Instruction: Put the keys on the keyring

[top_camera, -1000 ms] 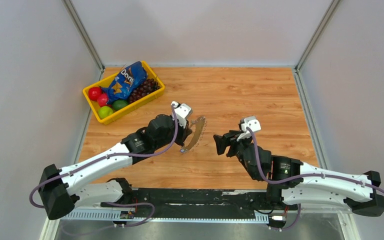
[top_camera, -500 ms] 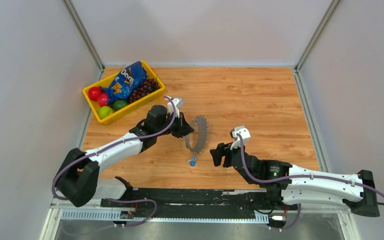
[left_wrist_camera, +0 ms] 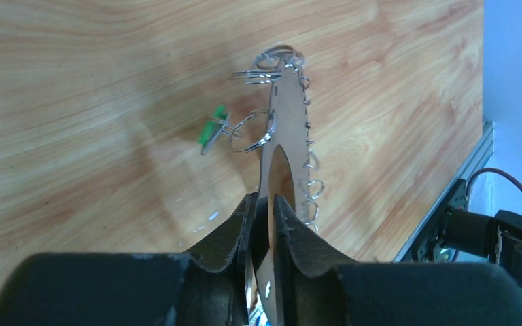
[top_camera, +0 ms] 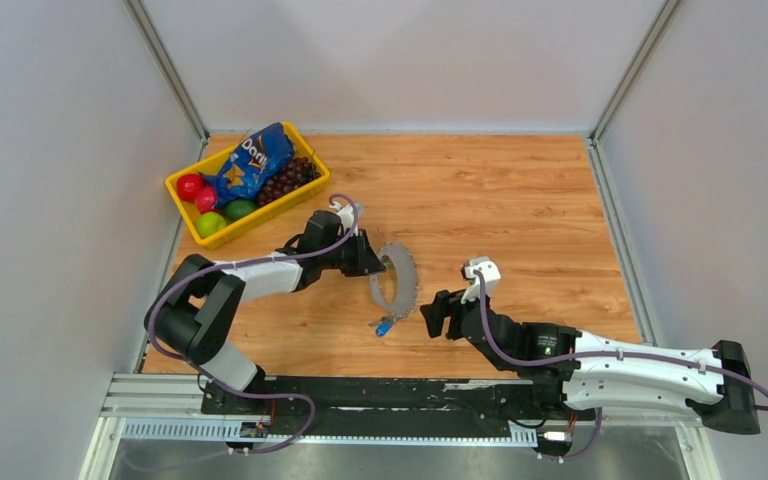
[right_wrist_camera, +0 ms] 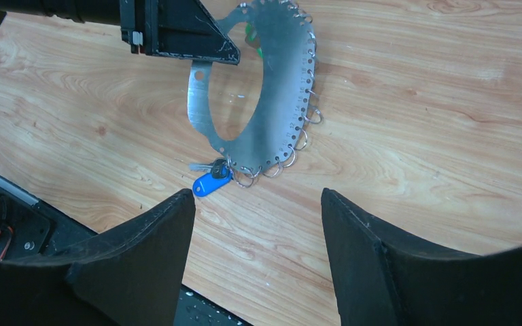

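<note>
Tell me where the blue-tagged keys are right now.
Top view: the blue-tagged keys lie on the table at the near end of the keyring, just left of the right pincer.

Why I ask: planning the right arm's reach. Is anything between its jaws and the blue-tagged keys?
Nothing visible does. The keys lie on the table ahead of the open right gripper; the keyring, being let go by the left gripper, stands beyond them.
</note>
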### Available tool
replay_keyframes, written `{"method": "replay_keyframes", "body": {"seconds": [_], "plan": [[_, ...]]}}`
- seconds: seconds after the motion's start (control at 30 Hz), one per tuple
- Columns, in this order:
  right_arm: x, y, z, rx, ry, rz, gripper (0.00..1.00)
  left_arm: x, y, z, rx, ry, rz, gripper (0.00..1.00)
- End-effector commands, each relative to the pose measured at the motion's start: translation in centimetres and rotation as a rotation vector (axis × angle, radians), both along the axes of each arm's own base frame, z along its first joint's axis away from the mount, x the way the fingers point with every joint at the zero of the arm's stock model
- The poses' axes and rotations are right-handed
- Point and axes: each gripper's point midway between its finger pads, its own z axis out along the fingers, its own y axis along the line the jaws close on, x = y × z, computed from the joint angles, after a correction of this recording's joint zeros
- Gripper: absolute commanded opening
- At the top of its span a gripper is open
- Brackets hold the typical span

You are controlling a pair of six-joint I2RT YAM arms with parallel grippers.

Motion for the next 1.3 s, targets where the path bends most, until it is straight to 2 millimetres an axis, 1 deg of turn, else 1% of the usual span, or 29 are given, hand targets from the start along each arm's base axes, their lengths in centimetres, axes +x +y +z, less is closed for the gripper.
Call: {"method": "replay_keyframes", "body": {"seconds": [0.0,0.13,0.23,0.27,0.3,0.33,0.37,0.4,0.43,0.47,0.5,0.53,0.57,0.6,0.63,0.67,0.7,0.73,0.77,0.8,0.83,0.87,0.9,0.93,0.97,1.0,1.07,1.23,1.27], "plan": [[0.0,0.2,0.5,0.059,0.011,-0.014,0.71,0.6,0.0,-0.8,-0.002,0.008,0.007,0.30],[0.1,0.2,0.3,0.056,0.012,-0.021,0.73,0.5,0.0,-0.8,0.006,-0.004,-0.008,0.44],[0.2,0.2,0.3,0.054,0.015,-0.027,0.84,0.7,0.1,0.1,0.011,-0.034,-0.017,0.49],[0.3,0.2,0.3,0.055,0.016,-0.027,0.88,0.9,0.1,0.6,0.013,-0.050,-0.021,0.54],[0.3,0.2,0.4,0.054,0.016,-0.029,0.92,0.9,0.3,1.0,0.022,-0.061,-0.014,0.59],[0.4,0.2,0.4,0.053,0.014,-0.031,0.95,1.0,0.5,1.3,0.038,-0.066,-0.014,0.71],[0.4,0.2,0.5,0.052,0.012,-0.032,0.98,1.3,0.7,2.1,0.045,-0.091,-0.001,0.75],[0.5,0.2,0.7,0.053,0.010,-0.030,1.00,1.4,0.9,2.5,0.062,-0.101,-0.003,0.82],[0.5,0.3,0.8,0.052,0.008,-0.029,1.00,1.7,1.2,3.3,0.071,-0.129,0.011,0.85],[0.6,0.4,1.1,0.053,0.004,-0.026,1.00,1.7,1.5,3.7,0.090,-0.140,0.008,0.96],[0.6,0.4,1.2,0.052,0.003,-0.024,1.00,1.9,1.9,4.7,0.099,-0.171,0.024,0.98],[0.7,0.4,1.3,0.049,0.002,-0.025,1.00,1.8,2.3,5.0,0.124,-0.178,0.022,0.99],[0.7,0.4,1.4,0.047,0.002,-0.025,1.00,1.9,2.7,6.0,0.134,-0.204,0.039,1.00],[0.8,0.5,1.5,0.045,0.001,-0.024,1.00,1.7,3.1,6.4,0.150,-0.209,0.037,1.00],[0.8,0.5,1.6,0.040,0.001,-0.025,1.00,1.8,3.5,7.8,0.151,-0.248,0.055,1.00],[0.9,0.5,1.8,0.038,-0.001,-0.025,1.00,1.6,3.9,8.1,0.165,-0.247,0.061,1.00],[0.9,0.6,2.0,0.034,-0.002,-0.024,1.00,1.7,4.5,9.5,0.167,-0.290,0.082,1.00],[1.0,0.6,2.1,0.026,-0.005,-0.026,1.00,1.4,4.9,9.9,0.180,-0.293,0.089,1.00],[1.1,0.6,2.2,0.020,-0.007,-0.029,1.00,1.6,5.4,11.3,0.185,-0.331,0.111,1.00],[1.3,0.6,2.4,0.016,-0.010,-0.036,1.00,1.4,6.1,11.3,0.212,-0.328,0.126,1.00],[1.3,0.6,2.6,0.013,-0.010,-0.037,1.00,1.3,6.4,12.7,0.208,-0.359,0.132,1.00],[1.4,0.6,2.8,0.010,-0.013,-0.042,1.00,1.0,6.8,12.9,0.223,-0.356,0.135,1.00],[1.5,0.5,2.9,0.008,-0.015,-0.048,1.00,0.9,7.0,14.2,0.215,-0.386,0.142,1.00],[1.6,0.5,3.2,0.010,-0.017,-0.056,1.00,0.6,7.4,14.4,0.224,-0.387,0.149,1.00],[1.7,0.4,3.5,0.017,-0.020,-0.062,1.00,0.3,7.7,15.6,0.212,-0.416,0.157,1.00],[1.8,0.4,3.8,0.020,-0.022,-0.065,1.00,0.2,8.0,15.9,0.215,-0.423,0.165,1.00],[1.9,0.4,4.5,0.019,-0.029,-0.067,1.00,-0.5,8.7,17.6,0.200,-0.473,0.178,1.00],[2.4,1.1,6.8,-0.064,-0.066,-0.020,1.00,-1.6,10.0,19.5,0.215,-0.524,0.193,1.00],[2.6,1.3,7.8,-0.064,-0.076,-0.020,1.00,-1.9,10.3,20.2,0.206,-0.545,0.200,1.00]]}}
